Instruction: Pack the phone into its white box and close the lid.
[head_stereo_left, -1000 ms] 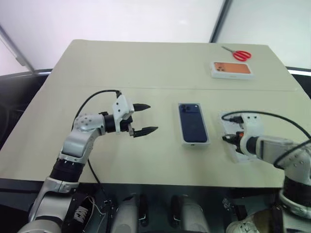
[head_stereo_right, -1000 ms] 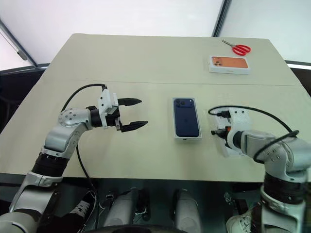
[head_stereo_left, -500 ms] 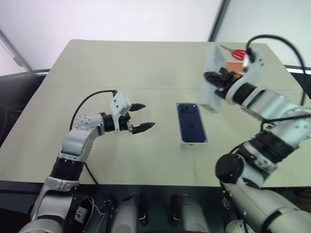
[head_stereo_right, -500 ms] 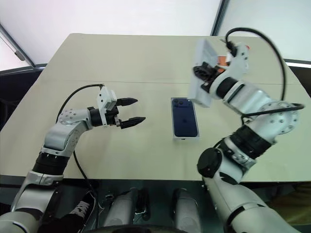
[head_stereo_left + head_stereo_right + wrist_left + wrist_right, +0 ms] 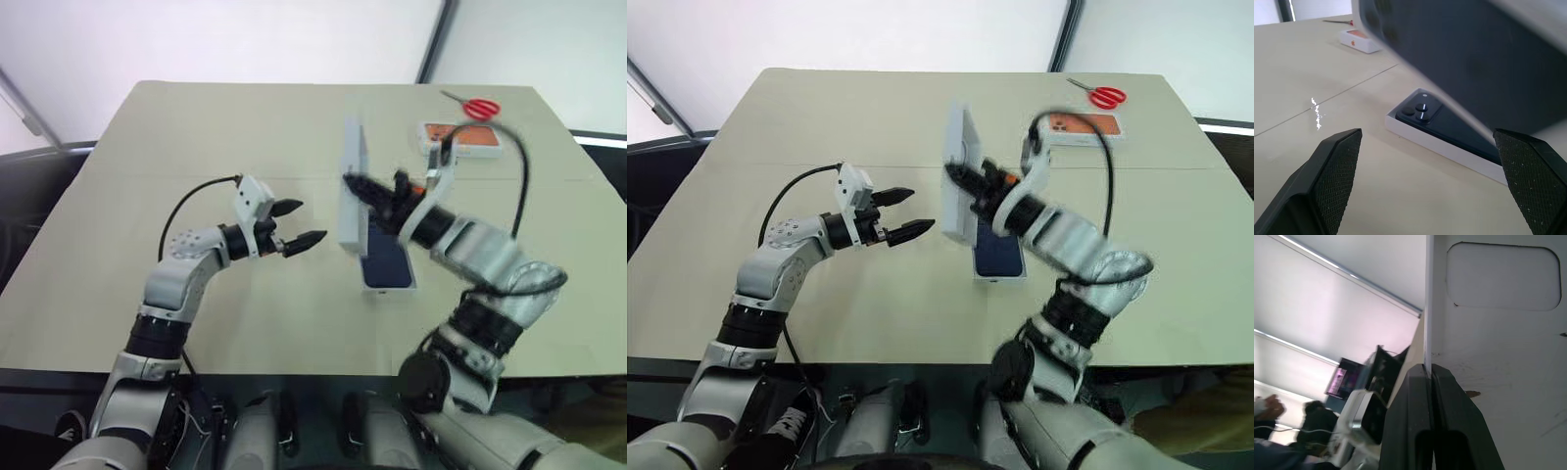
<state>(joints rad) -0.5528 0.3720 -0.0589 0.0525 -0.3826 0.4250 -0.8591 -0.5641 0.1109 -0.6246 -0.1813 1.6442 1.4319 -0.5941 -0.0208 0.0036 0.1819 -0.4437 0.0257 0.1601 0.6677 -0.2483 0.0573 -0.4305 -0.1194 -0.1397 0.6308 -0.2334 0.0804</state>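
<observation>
The right gripper (image 5: 355, 183) pinched the lid (image 5: 351, 201) by one wall, holding it on edge above the phone (image 5: 384, 257), which lay in the white box (image 5: 390, 290). The left gripper (image 5: 302, 224) hung wide open, empty, beside them.

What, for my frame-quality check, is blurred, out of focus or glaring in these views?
Eye views: the right gripper and the white cardboard piece it pinches are motion-smeared, while the rest is crisp. Left wrist view: a dark shape close to the lens is out of focus, the phone in the white box is sharp, and a small glare speck sits on the table. Right wrist view: bright, washed-out background.
</observation>
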